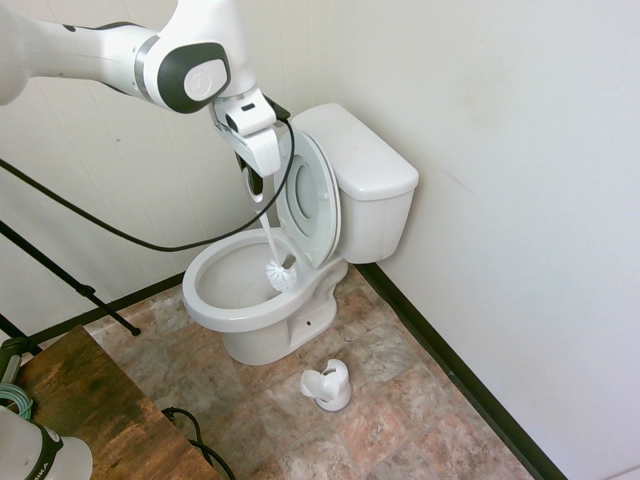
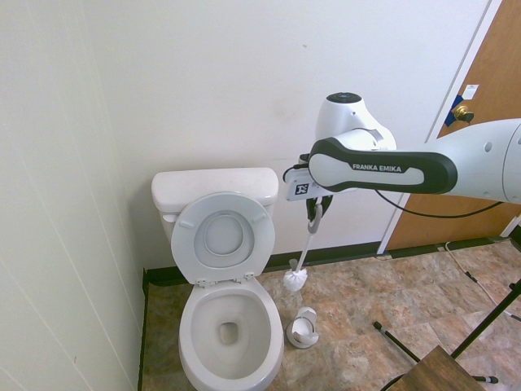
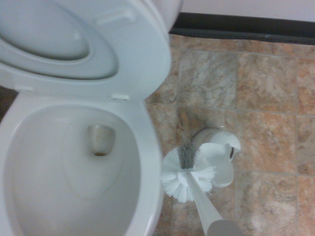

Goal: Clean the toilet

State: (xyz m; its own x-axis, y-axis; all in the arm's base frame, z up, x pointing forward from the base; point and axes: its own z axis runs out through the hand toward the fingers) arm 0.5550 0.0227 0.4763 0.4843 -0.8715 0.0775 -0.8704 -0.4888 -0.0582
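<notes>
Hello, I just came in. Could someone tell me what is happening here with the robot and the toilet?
The white robot arm's pincer is shut on the handle of a white toilet brush, holding it in the air, bristles down. The large white ceramic toilet has its seat and lid up. From the second exterior and wrist views, the brush hangs beside the bowl, above the small white brush holder on the tiled floor.

two high side views share toilet (image 1: 260, 300); wrist, slightly blurred, looks down.

Arm (image 2: 383, 169) raised, jaws pointing down, clamped tight
</notes>
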